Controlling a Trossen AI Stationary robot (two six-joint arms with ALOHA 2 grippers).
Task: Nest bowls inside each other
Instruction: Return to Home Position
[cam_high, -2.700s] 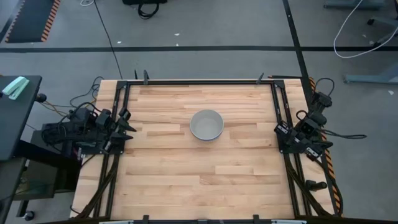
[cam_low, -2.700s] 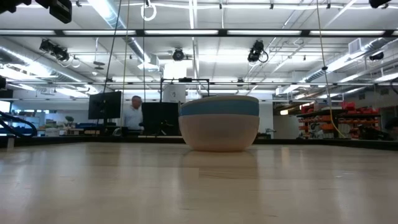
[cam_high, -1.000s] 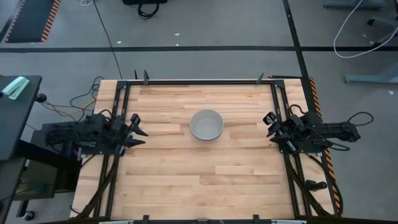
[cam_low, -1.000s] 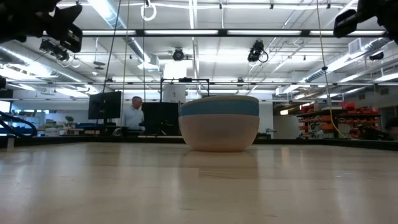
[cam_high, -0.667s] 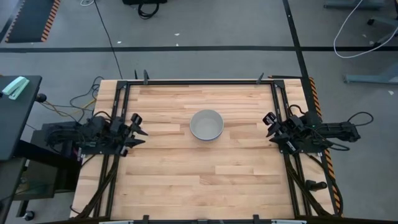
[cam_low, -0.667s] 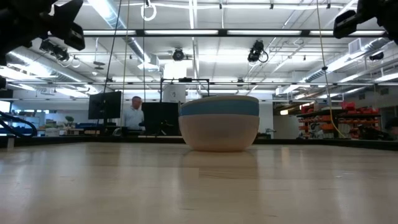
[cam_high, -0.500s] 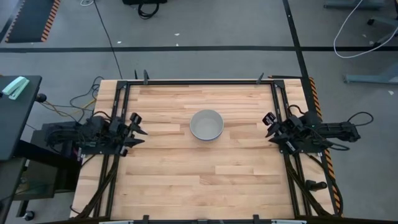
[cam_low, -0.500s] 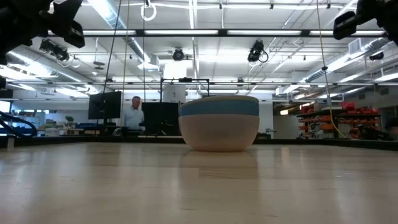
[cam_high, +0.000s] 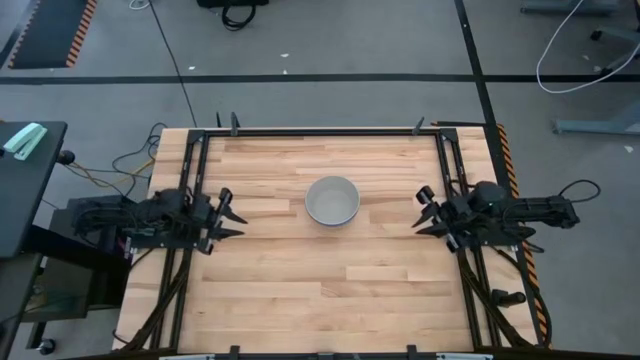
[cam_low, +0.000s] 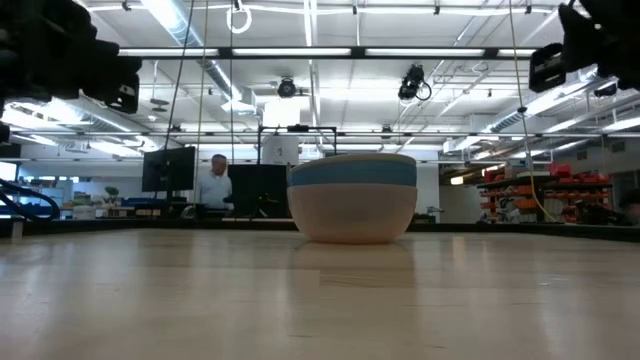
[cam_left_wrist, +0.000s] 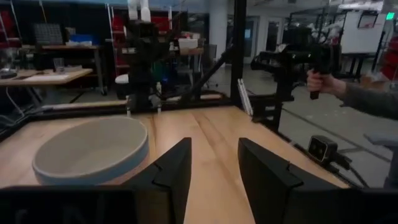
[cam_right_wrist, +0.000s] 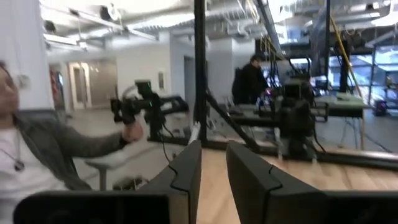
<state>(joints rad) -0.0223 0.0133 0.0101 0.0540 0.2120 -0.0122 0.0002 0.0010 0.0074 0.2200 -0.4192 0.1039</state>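
Observation:
The three bowls stand nested in one stack (cam_high: 332, 201) at the table's middle. In the low view the stack (cam_low: 352, 198) shows a salmon-pink bowl outermost with its base on the table, a blue band above it, and a pale grey-white rim on top. My left gripper (cam_high: 232, 215) hovers open near the left edge, pointing at the stack. In its wrist view the gripper (cam_left_wrist: 214, 171) looks past the grey-white bowl (cam_left_wrist: 92, 151). My right gripper (cam_high: 421, 211) hovers open near the right edge, also pointing at the stack. The right wrist view shows that gripper (cam_right_wrist: 213, 168) but no bowl.
Black metal rails (cam_high: 320, 131) frame the tabletop, with arm mounts and cables at both sides. A person's hand on a dark handle (cam_left_wrist: 320, 78) shows beyond the near edge. A person in a grey jacket (cam_right_wrist: 37, 155) sits beyond the near edge. Bare wood lies all round the stack.
My left gripper has moved out from the left edge toward the bowls and slightly toward the near edge. My right gripper has reached from the right edge toward the bowls and turned about its axis. The stack has stayed where it was.

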